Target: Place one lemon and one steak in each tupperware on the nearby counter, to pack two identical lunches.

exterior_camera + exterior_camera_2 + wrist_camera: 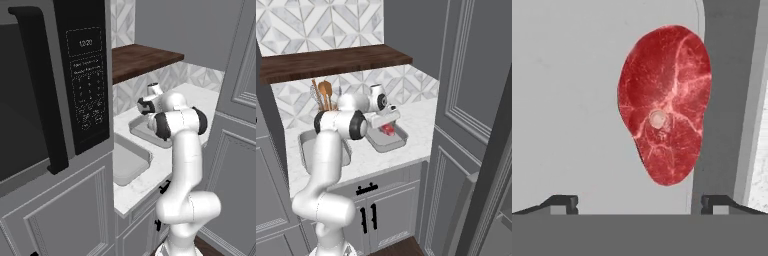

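Item: steak (664, 105), one raw red cut with white marbling and a small pale round of bone near its middle. Location: lying flat on the floor of the farther tupperware (398, 144), close against one rim; this tray sits on the white counter (421, 122), with the second tupperware (131, 162) beside it nearer the microwave (50, 85). Orientation: in the hand view its long axis runs top to bottom, broad rounded end at the top, narrowing to a blunter point at the bottom; roughly parallel to the adjacent tray wall. Handling, as judged: light, soft and floppy, likely slick on the surface; it would sag if lifted by one end, so best taken across its narrow width near the middle, by the bone, with jaws straddling the short axis. Gripper (639, 202): jaws spread wide, fingertips well apart at either side, nothing between them, hovering above the steak without touching it. No lemon can be made out in either tray. Wooden utensils (323, 95) stand at the back wall, under the dark shelf (336, 60).
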Motion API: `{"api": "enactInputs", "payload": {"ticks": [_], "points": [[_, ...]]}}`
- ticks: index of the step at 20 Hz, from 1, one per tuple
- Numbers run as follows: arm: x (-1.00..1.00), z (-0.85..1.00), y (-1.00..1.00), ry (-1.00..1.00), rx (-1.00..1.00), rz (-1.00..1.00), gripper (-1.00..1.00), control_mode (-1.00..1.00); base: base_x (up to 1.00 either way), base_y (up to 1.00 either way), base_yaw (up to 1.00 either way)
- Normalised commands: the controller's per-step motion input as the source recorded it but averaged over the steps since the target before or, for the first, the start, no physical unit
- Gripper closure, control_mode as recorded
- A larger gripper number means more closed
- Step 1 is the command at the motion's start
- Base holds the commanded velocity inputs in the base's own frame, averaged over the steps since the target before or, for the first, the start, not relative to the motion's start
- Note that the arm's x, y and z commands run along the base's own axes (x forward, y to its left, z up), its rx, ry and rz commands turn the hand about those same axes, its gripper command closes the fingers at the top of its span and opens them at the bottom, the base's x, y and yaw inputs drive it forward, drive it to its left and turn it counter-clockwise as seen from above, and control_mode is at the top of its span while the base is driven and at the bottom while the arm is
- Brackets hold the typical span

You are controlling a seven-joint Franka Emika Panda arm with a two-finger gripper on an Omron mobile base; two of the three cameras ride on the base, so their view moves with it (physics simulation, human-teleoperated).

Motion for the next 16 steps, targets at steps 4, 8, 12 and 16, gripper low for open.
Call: {"api": "enactInputs", "payload": {"ticks": [4,8,12,16], "points": [[-0.86,0.66,0.0,-0.17,0.04,0.0,-1.0,-1.0,0.0,0.0,0.0],[-1.0,0.42,0.0,-0.41,0.12,0.0,-1.0,-1.0,0.0,0.0,0.0],[-1.0,0.33,0.0,-0.59,0.25,0.0,-1.0,-1.0,0.0,0.0,0.0],[-1.0,0.73,0.04,-0.4,0.13,-0.01,-1.0,-1.0,0.0,0.0,0.0]]}}
